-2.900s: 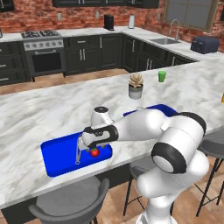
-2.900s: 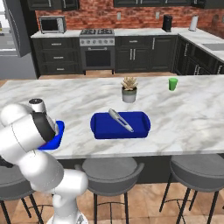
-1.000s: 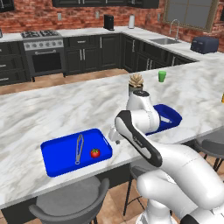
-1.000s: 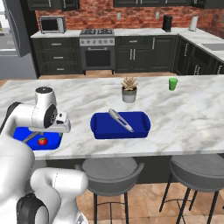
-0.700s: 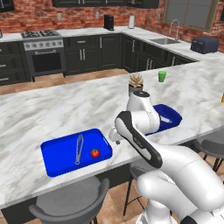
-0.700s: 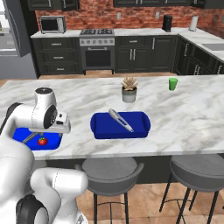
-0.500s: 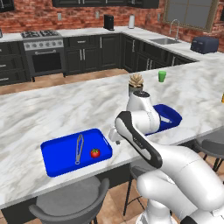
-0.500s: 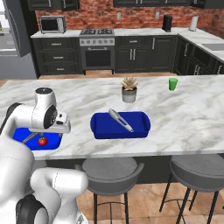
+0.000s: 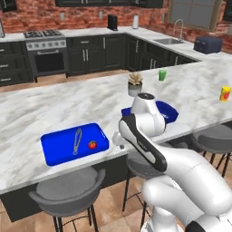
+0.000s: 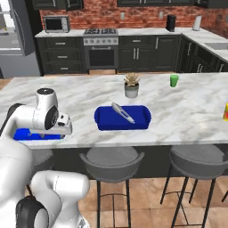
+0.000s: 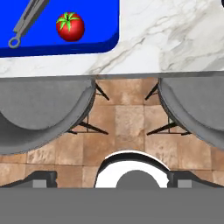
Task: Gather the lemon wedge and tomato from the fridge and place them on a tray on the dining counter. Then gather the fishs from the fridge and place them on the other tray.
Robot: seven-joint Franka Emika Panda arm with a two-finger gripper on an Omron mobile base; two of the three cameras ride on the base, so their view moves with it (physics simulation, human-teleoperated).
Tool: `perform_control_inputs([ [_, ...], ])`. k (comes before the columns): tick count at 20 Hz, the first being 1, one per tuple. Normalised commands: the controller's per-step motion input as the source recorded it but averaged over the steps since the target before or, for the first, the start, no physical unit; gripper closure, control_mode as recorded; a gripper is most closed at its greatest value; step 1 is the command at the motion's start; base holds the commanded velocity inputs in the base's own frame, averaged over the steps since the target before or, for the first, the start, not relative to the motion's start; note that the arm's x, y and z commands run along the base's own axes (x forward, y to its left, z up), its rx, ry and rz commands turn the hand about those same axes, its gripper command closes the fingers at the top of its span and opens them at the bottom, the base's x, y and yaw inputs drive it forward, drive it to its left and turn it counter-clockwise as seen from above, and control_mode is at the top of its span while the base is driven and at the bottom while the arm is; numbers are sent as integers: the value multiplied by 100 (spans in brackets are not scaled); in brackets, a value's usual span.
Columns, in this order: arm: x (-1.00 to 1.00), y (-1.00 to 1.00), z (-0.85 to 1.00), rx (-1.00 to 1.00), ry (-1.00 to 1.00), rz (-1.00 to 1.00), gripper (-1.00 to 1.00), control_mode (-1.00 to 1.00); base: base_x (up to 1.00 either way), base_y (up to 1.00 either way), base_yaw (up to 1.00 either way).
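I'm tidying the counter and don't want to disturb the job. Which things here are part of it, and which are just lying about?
Part of the job:
- tomato
- left tray
- right tray

Lying about:
- potted plant
- green cup
- yellow bottle
- grey utensil beside the tomato
- grey utensil in the right tray
- stools

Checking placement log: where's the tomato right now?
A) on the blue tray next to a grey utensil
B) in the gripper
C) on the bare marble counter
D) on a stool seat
A: the tomato lies on the blue tray beside the grey utensil, apart from it, nothing gripping it.
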Motion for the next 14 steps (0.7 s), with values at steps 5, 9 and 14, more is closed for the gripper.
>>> perform_control_inputs([
  [5, 0, 0, 0, 0, 0, 0, -100, 100, -96, 0, 7],
  [9, 0, 0, 0, 0, 0, 0, -100, 100, -50, 68, 5],
  [14, 0, 0, 0, 0, 0, 0, -100, 100, -34, 100, 1],
])
